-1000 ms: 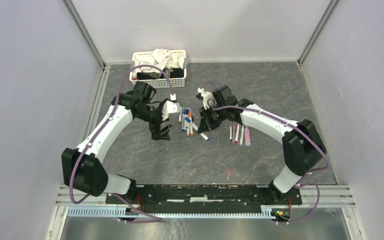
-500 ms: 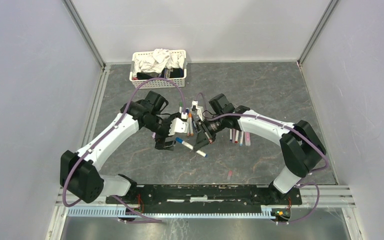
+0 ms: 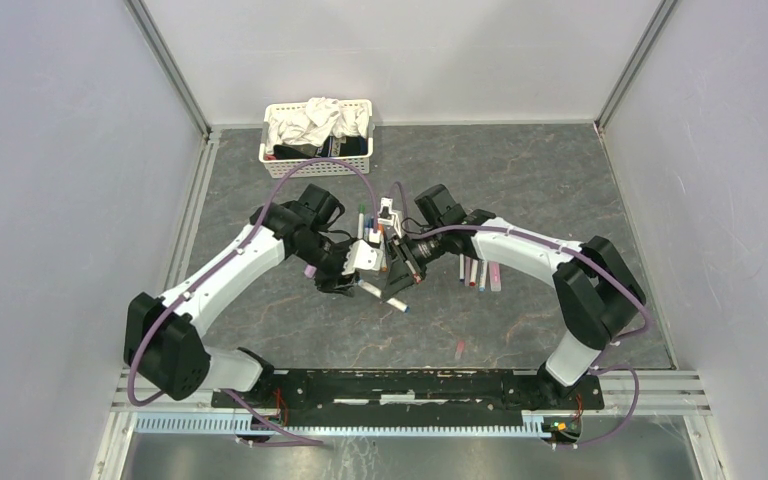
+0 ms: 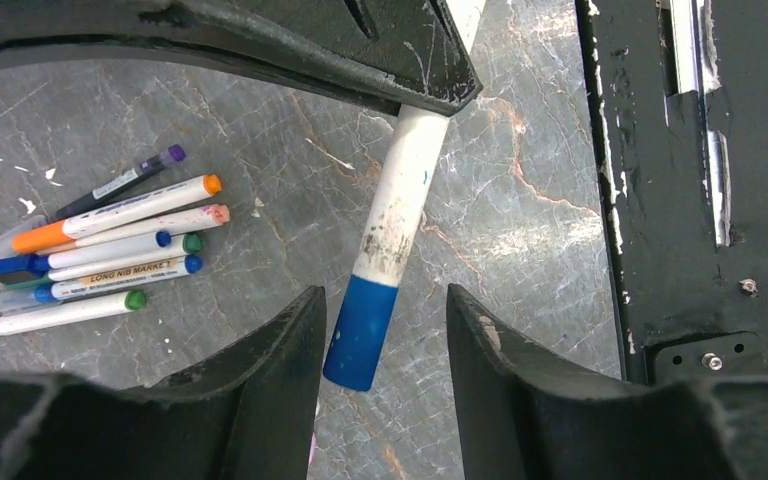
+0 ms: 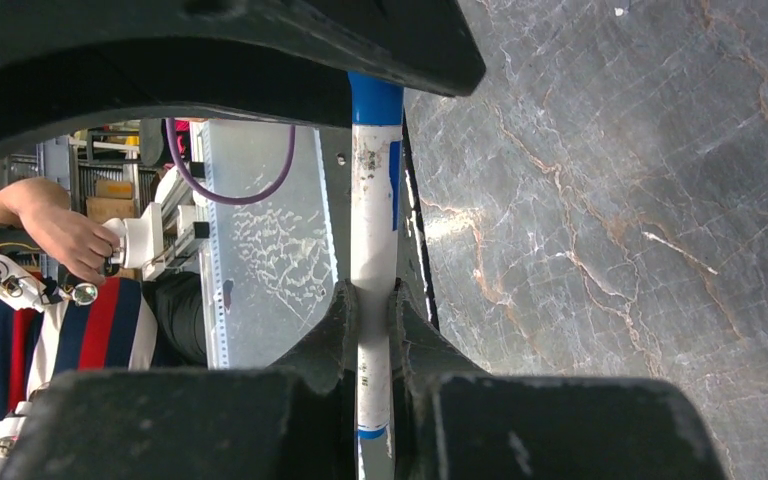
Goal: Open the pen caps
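Observation:
My right gripper (image 5: 373, 295) is shut on the white barrel of a pen (image 5: 375, 220) and holds it above the table. The pen's blue cap (image 4: 360, 335) points at my left gripper (image 4: 384, 300). It sits between the two fingers, close to the left one, with a clear gap on the right, so these jaws are open and not gripping. In the top view the two grippers meet at mid-table: the left gripper (image 3: 350, 282), the right gripper (image 3: 392, 283), and the pen (image 3: 385, 298) between them. A pile of capped pens (image 4: 100, 250) lies nearby.
A few more pens (image 3: 474, 270) lie right of the grippers, beside a wider pink one (image 3: 494, 273). A small red cap (image 3: 459, 348) lies nearer the front. The white basket (image 3: 364, 136) of cloths stands at the back left. Grey walls enclose the table.
The right gripper carried the pen toward the front and left. The left gripper moved right to meet it, and its jaws narrowed around the blue cap.

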